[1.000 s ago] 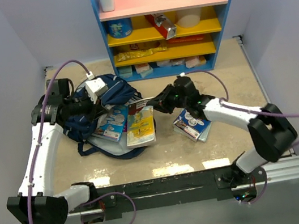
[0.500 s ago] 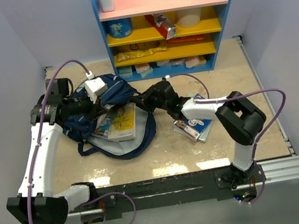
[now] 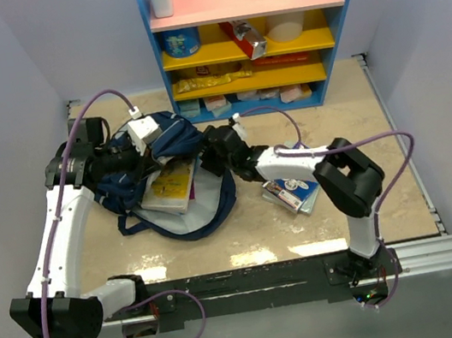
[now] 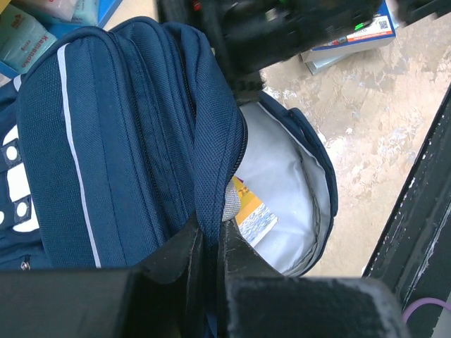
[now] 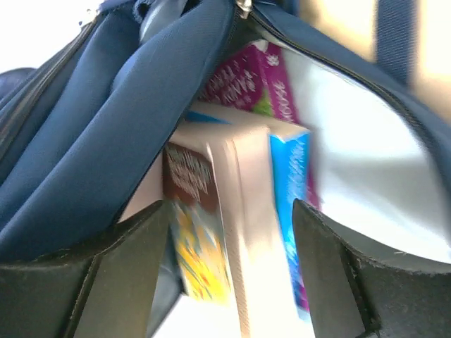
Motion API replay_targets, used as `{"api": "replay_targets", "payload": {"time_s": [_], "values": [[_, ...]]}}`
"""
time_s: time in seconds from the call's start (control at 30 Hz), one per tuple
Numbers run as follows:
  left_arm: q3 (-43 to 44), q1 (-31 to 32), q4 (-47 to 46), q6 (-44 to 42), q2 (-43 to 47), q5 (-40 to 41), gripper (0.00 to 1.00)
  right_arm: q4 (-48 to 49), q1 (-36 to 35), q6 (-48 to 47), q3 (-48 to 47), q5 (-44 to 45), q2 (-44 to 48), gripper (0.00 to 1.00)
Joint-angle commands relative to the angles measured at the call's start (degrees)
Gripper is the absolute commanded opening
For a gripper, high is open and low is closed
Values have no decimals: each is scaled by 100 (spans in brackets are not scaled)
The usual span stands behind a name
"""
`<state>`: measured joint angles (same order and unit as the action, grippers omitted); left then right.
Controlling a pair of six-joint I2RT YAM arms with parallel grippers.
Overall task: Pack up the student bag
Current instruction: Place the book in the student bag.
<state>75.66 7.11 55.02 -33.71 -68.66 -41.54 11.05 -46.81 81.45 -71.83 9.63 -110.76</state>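
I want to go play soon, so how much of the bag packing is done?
Partly done. The bag is open, with the left gripper pinching its rim. The right gripper is open and has let go of the books inside the opening. A pile of more books lies beside the bag, so those look left to pack, and then the bag needs closing.

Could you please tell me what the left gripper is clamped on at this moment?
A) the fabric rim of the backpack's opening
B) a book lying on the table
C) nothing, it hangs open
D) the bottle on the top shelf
A: in the left wrist view the left gripper is pinched shut on the navy rim of the student bag, which it holds raised above the grey lining and the books inside.
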Motion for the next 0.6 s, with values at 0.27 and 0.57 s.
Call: {"api": "replay_targets", "payload": {"time_s": [0.27,0.57], "values": [[265,27,-431,-30,231,-583,0,-86,-144,-1693,1013,-707,1373,12],[309,36,-493,32,213,-601,0,-200,-452,-1799,433,-954,442,0]]}}
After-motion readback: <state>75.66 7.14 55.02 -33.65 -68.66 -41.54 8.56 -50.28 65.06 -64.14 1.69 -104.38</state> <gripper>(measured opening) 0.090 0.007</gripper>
